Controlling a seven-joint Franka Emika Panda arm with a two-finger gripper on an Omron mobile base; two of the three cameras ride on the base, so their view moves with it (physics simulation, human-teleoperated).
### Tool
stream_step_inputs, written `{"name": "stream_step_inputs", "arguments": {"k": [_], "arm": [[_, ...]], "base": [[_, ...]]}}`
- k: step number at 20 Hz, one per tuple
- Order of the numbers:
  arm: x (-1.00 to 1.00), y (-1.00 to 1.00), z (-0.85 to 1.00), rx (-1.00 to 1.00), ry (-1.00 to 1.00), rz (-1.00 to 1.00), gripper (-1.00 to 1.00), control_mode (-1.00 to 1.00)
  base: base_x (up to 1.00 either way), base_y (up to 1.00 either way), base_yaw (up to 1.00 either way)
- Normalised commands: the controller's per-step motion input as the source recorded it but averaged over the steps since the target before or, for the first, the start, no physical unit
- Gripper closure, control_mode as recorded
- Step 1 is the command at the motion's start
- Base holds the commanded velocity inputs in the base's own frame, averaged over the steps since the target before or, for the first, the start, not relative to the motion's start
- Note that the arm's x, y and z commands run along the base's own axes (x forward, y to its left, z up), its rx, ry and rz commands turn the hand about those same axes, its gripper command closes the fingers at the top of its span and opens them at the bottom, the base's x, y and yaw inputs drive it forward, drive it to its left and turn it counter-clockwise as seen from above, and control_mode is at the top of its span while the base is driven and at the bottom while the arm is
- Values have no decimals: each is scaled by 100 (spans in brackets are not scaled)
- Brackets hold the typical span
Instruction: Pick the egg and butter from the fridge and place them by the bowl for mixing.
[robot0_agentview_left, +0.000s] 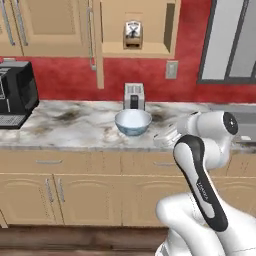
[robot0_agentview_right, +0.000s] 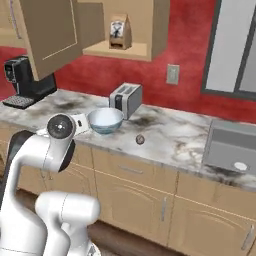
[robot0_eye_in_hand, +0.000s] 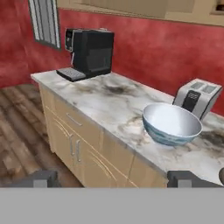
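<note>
Marble in grey and white made up the counter (robot0_agentview_left: 75, 125), which ran along the red wall (robot0_agentview_right: 190, 45) above tan wooden cabinets (robot0_agentview_left: 75, 195). An upper cabinet (robot0_agentview_left: 135, 25) stood open over it, with a small bag (robot0_agentview_right: 119, 31) on its shelf. At the left end of the counter sat a black coffee machine (robot0_agentview_left: 15, 95); in the right base view a steel sink (robot0_agentview_right: 232, 147) lay at the other end. The white arm (robot0_agentview_left: 200, 185) rose in front of the counter, its hand near the bowl's right side in the left base view.

A silver toaster (robot0_agentview_left: 134, 96) stood against the wall, and the bowl (robot0_agentview_left: 133, 122), white inside and bluish outside, sat just in front of it, close but apparently not touching. The egg (robot0_agentview_right: 140, 139), small and brown, lay on the counter to the right of the bowl in the right base view, near it yet clearly apart. In the hand view a dark sliver at the right edge might have been that egg, though too little showed to be sure.

The gripper (robot0_eye_in_hand: 113, 179) hung off the counter's front edge, looking along it toward the coffee machine, with the bowl ahead and to the right. Its fingertips (robot0_eye_in_hand: 41, 178) stood at their widest, well apart, and nothing was held between them.
</note>
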Motion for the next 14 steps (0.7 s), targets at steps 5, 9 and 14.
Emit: {"name": "stream_step_inputs", "arguments": {"k": [5, 9, 14], "arm": [[0, 0, 0, 0, 0, 0, -100, 100], [0, 0, 0, 0, 0, 0, -100, 100], [0, 0, 0, 0, 0, 0, -100, 100]], "base": [[-14, 0, 97], [-9, 0, 98], [-12, 9, 94]]}}
